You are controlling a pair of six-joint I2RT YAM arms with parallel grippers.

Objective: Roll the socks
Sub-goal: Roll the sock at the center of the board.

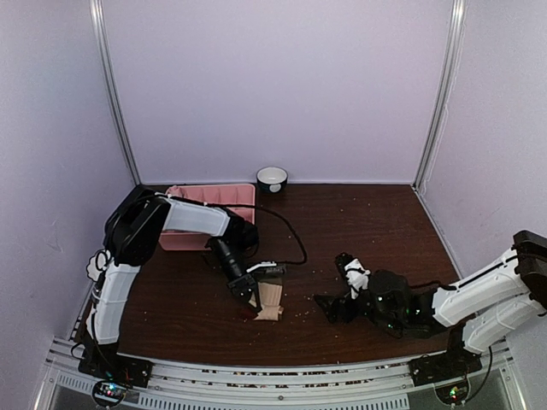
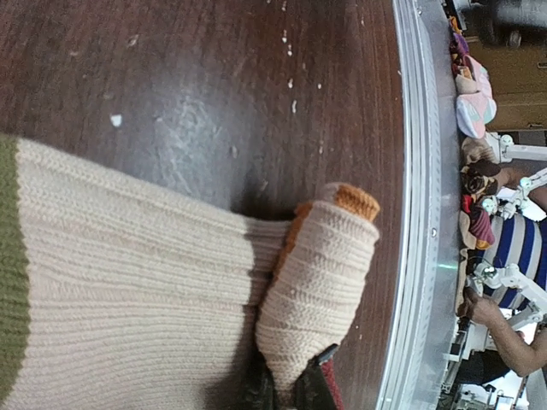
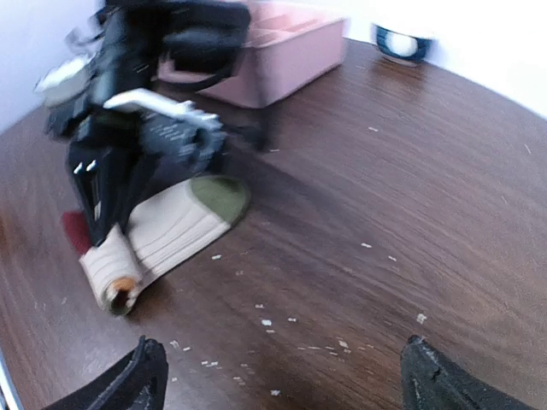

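A cream ribbed sock (image 1: 272, 299) with an olive green end and an orange tip lies near the table's front middle. Its near end is rolled up (image 2: 320, 273) and the rest lies flat (image 2: 128, 290). My left gripper (image 1: 255, 295) is shut on the rolled end; its fingertips (image 2: 291, 391) pinch the roll at the bottom of the left wrist view. My right gripper (image 1: 333, 286) is open and empty, to the right of the sock (image 3: 171, 226), with its jaws wide apart (image 3: 286, 380). A small dark red patch (image 3: 75, 229) shows beside the roll. A pink sock is in view beyond the metal rail.
A pink divided tray (image 1: 214, 195) stands at the back left, also in the right wrist view (image 3: 291, 60). A small white bowl with a dark rim (image 1: 272, 178) sits against the back wall. White specks dot the brown table (image 1: 359, 222). A metal rail (image 2: 419, 171) runs along the near edge.
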